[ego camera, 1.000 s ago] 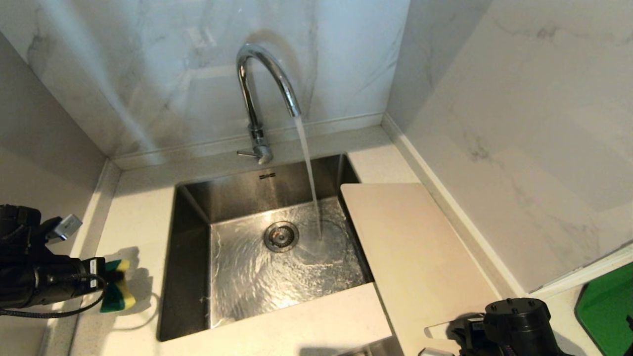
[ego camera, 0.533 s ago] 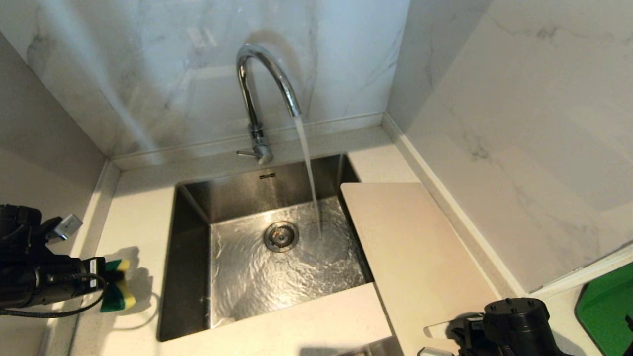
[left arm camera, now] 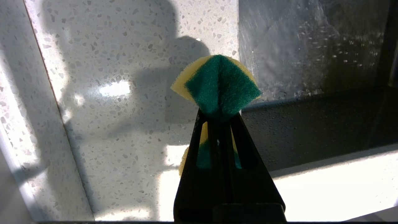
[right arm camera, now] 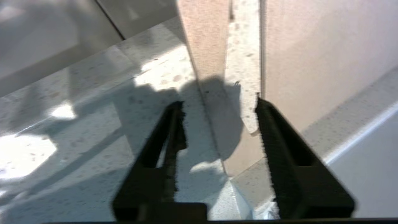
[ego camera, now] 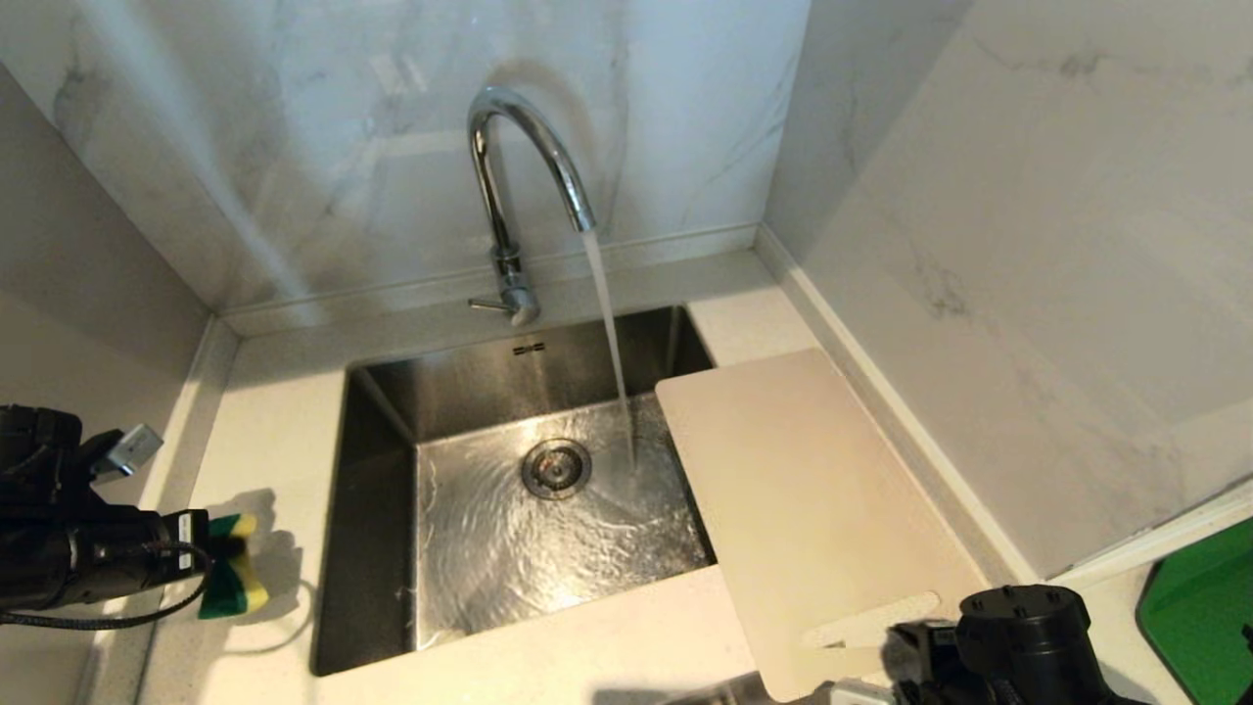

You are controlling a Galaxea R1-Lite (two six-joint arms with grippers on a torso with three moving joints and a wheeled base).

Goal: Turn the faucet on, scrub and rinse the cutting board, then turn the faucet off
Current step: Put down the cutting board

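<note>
The chrome faucet [ego camera: 519,147] runs a stream of water into the steel sink [ego camera: 382,509]; its thin lever [ego camera: 487,305] sticks out at the base. The pale beige cutting board [ego camera: 803,499] lies on the counter to the right of the sink, its far left corner hanging over the basin and its handle slot [ego camera: 866,617] at the near end. My right gripper [right arm camera: 217,105] stands open at that end, with the board's handle strip [right arm camera: 205,46] lying loose between its fingers. Over the counter left of the sink, my left gripper [left arm camera: 219,115] is shut on a green and yellow sponge [left arm camera: 219,81].
Marble walls close in the counter at the back and right. A green item [ego camera: 1199,627] lies at the far right edge. The drain [ego camera: 556,467] is in the middle of the wet basin. My right arm [ego camera: 1023,632] fills the bottom right corner.
My right gripper has opened and let go of the cutting board. The board has shifted, its far end swinging left over the sink. The left arm has not moved.
</note>
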